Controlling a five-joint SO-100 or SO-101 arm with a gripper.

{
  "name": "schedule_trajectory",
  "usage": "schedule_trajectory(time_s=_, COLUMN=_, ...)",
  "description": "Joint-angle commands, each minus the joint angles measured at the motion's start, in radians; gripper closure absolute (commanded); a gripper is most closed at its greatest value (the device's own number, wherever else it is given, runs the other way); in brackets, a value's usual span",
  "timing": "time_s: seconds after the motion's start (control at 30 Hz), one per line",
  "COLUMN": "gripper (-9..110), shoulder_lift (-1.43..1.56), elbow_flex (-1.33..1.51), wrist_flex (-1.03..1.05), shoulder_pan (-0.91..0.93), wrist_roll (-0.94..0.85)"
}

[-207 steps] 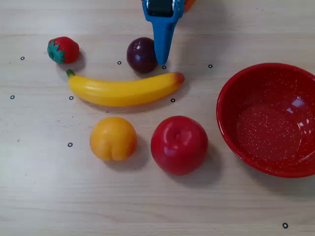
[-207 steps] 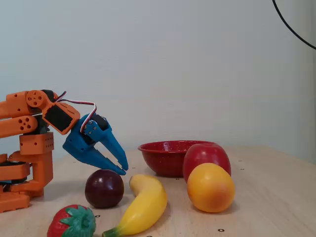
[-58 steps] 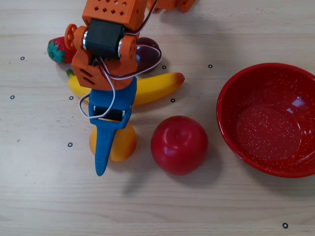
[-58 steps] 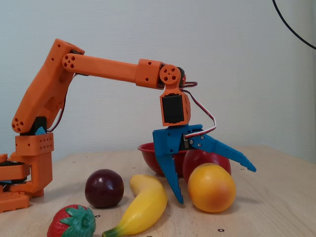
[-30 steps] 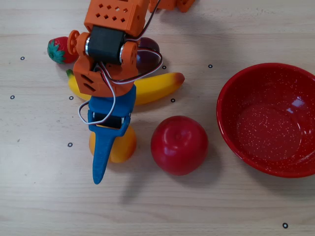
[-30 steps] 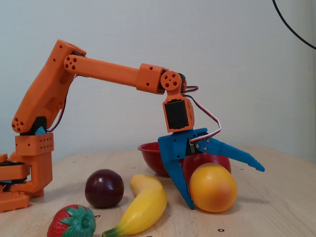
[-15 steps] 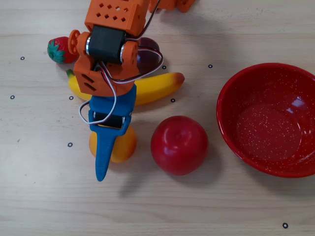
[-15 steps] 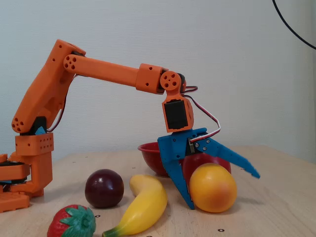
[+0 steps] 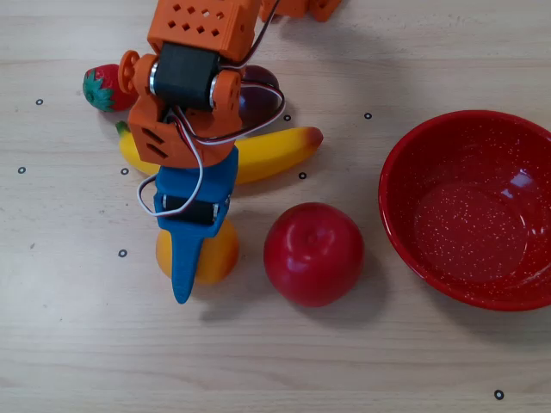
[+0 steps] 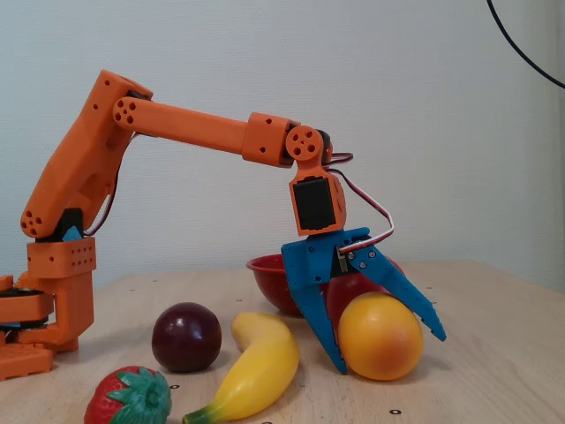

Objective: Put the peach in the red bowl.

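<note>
Wooden table (image 10: pixel 494 353): peach (image 10: pixel 381 337) between gripper (image 10: pixel 388 352) jaws (spread wide).

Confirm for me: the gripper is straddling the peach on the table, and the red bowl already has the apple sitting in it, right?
Not quite. The gripper does straddle the peach, but the red bowl is empty; the overhead view shows the apple on the table beside it.

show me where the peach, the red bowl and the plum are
peach (image 10: pixel 381 340): fixed view, middle of its front side.
red bowl (image 9: pixel 392 185): overhead view, left rim.
plum (image 10: pixel 186 336): fixed view, middle of its front side.
</note>
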Motion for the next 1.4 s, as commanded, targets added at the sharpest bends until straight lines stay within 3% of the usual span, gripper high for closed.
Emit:
schedule_trajectory(time_s=0.0, gripper=69, shoulder_lift=0.041, elbow_flex=-0.014, wrist_flex=-0.012, shoulder_pan=0.006, wrist_roll=0.029)
schedule_trajectory(time_s=0.37, gripper=83, shoulder_lift=0.048, elbow_flex=-0.002, wrist_flex=-0.012, shoulder_pan=0.000, wrist_roll=0.043)
schedule_trajectory(time_s=0.57, gripper=101, shoulder_lift=0.057, elbow_flex=0.002, wrist_flex=-0.011, shoulder_pan=-0.003, wrist_roll=0.046)
schedule_trajectory(time_s=1.0, gripper=101, shoulder_lift=0.172, elbow_flex=-0.055, wrist_flex=0.118, shoulder_pan=-0.038, wrist_roll=0.046)
schedule_trajectory(time_s=1.37, gripper=101, shoulder_lift=0.489, elbow_flex=-0.052, wrist_flex=0.210, shoulder_pan=-0.021, wrist_roll=0.037)
